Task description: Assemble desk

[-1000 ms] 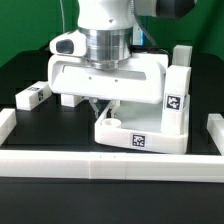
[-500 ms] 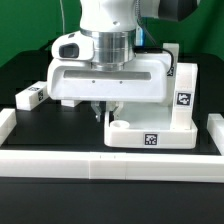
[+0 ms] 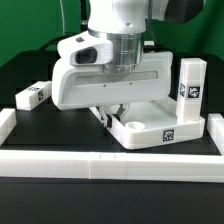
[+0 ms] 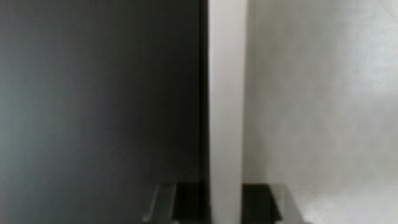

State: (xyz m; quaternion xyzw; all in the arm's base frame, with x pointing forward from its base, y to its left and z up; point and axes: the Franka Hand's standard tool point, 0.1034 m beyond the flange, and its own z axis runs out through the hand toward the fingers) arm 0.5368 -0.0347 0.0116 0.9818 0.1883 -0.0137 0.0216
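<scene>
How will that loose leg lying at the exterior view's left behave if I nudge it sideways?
The leg looks like rigid moulded plastic, so it is probably stiff and light. Its square section, lying flat, suggests it slides rather than rolls. Smooth faces may slip.

Green backdrop (image 3: pixel 25 30) behind, black tabletop (image 3: pixel 45 125), white border rail (image 3: pixel 100 166) along the front

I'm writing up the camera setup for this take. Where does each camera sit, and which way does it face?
Exterior view: off the arm, slightly above table height, facing the desk top over the border rail; shows the arm and fingers.
Wrist view: on the wrist, looking along the fingers at the desk top's white wall; only fingertips show.
Shared: the desk top, pinched by the fingers.
</scene>
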